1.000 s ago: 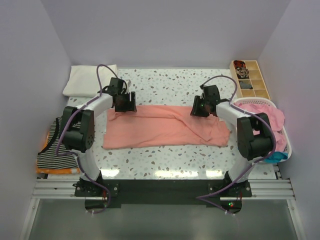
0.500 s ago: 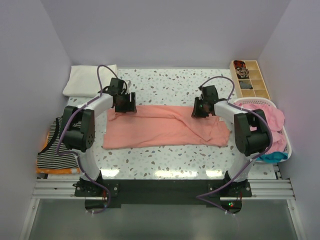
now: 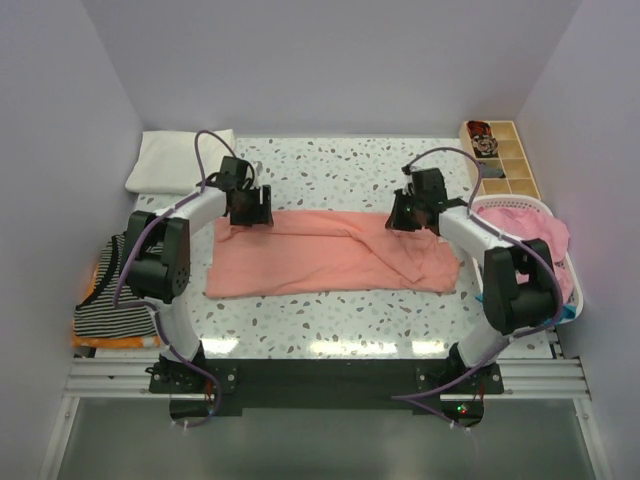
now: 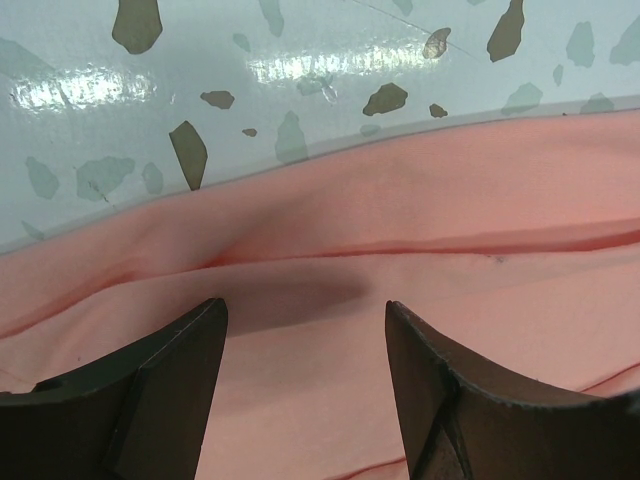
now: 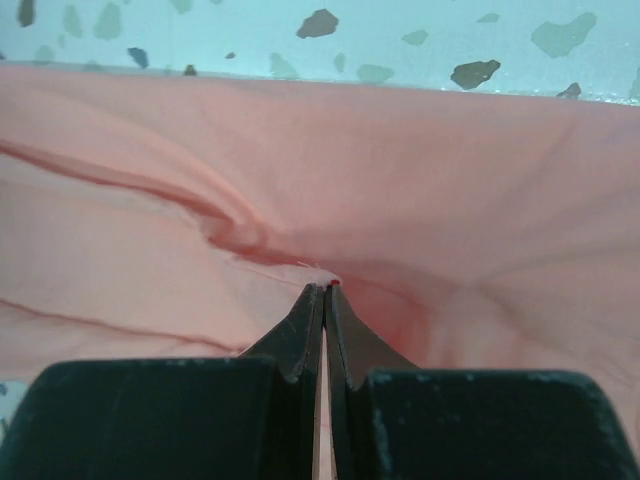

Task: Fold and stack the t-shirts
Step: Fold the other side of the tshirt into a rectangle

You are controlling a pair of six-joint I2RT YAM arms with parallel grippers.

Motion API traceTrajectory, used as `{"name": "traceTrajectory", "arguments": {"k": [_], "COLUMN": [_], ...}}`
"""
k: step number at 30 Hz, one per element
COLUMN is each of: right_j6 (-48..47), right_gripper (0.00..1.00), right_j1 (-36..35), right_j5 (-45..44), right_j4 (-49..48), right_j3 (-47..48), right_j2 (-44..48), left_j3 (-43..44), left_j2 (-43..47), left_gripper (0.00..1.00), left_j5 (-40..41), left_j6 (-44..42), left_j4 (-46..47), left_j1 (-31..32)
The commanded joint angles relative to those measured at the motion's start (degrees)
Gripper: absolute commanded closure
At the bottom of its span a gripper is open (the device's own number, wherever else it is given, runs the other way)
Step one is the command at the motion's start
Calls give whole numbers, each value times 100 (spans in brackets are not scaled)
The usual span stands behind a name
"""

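A salmon-pink t-shirt (image 3: 330, 255) lies as a long band across the middle of the speckled table. My left gripper (image 3: 250, 212) hovers over its far left corner. In the left wrist view that gripper (image 4: 305, 302) is open, the two fingers wide apart over flat pink cloth (image 4: 450, 200) with nothing between them. My right gripper (image 3: 405, 222) sits low on the shirt's far right part. In the right wrist view its tips (image 5: 327, 285) are shut together on a small pinch of the pink fabric (image 5: 450, 170), which puckers into folds around them.
A folded white cloth (image 3: 180, 160) lies at the back left. A black-and-white striped stack (image 3: 110, 300) sits at the left edge. At the right stand a white basket (image 3: 572, 280) holding pink cloth (image 3: 530, 225) and teal cloth (image 3: 545, 315), and a wooden compartment tray (image 3: 500, 160).
My right gripper has closed from partly open to shut on the shirt's cloth, and its arm has shifted slightly. The left arm and the shirt's outline look unchanged.
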State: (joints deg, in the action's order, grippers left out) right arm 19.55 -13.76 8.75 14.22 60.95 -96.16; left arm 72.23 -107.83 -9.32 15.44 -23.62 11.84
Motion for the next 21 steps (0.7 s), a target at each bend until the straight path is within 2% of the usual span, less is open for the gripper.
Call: {"name": "traceTrajectory", "arguments": {"k": [1, 3, 8, 12, 14, 15, 19, 21], "right_j6": [84, 84, 241, 400, 348, 330, 330, 356], "right_gripper": [100, 100, 99, 88, 76, 60, 57, 57], "right_j1": [5, -21, -153, -180, -180, -180, -180, -189], "right_j5": [625, 837, 2057, 2824, 2773, 2737, 2168, 1258], "right_j4": [248, 485, 609, 477, 520, 573, 845, 951], "right_j3": [-302, -416, -1110, -1550, -1674, -1604, -1262, -1042], "right_j2": [677, 861, 1178, 1423, 1564, 1678, 1933, 2057], "left_j3": [81, 81, 81, 90, 90, 90, 99, 99], "left_j2": [25, 17, -27, -71, -63, -54, -28, -10], "left_gripper": [31, 31, 31, 31, 31, 31, 31, 31], "left_j5": [-52, -70, -79, -61, -61, -52, 9, 18], "left_j6": [-50, -41, -15, 3, 3, 3, 3, -6], "left_j4": [76, 85, 94, 103, 94, 103, 68, 76], "left_j1": [38, 38, 47, 56, 56, 56, 56, 56]}}
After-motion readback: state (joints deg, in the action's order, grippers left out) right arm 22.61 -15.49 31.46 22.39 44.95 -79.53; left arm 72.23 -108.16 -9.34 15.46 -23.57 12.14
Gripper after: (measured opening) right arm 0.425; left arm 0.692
